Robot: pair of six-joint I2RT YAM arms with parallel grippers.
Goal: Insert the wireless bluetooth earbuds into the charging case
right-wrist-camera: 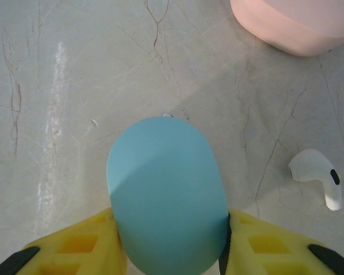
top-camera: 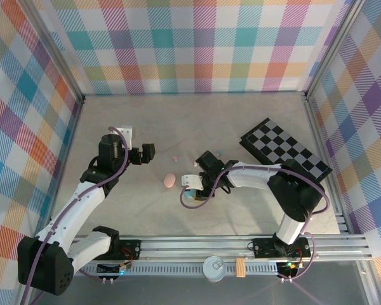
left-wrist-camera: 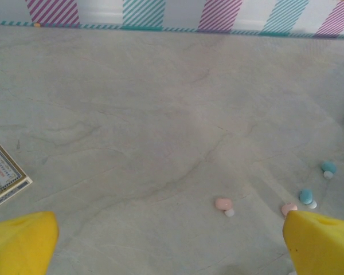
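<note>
Yellow fingers (right-wrist-camera: 74,246) of the right gripper (right-wrist-camera: 171,252) are squeezing a smooth teal pebble-shaped charging case (right-wrist-camera: 166,195) from both sides, low over the pale marbled tabletop (right-wrist-camera: 74,86). No open lid is showing on that case, and as far as the right wrist view lets me judge, no earbud is sitting in it. A white plastic earbud (right-wrist-camera: 315,175) is lying loose just to its right, and a pink rounded case (right-wrist-camera: 292,23) is resting apart from it at the upper edge. The left gripper (left-wrist-camera: 171,246) is hanging with its jaws spread wide and nothing between them. Ahead of it, two small pink earbuds (left-wrist-camera: 222,203) and two small teal earbuds (left-wrist-camera: 305,196) are lying scattered on the surface, apart from one another. From above, the pink case is sitting between the two grippers. I am judging the task as barely begun: one case is being gripped, every visible earbud is lying outside a case, and the opening, picking and seating are all waiting.
</note>
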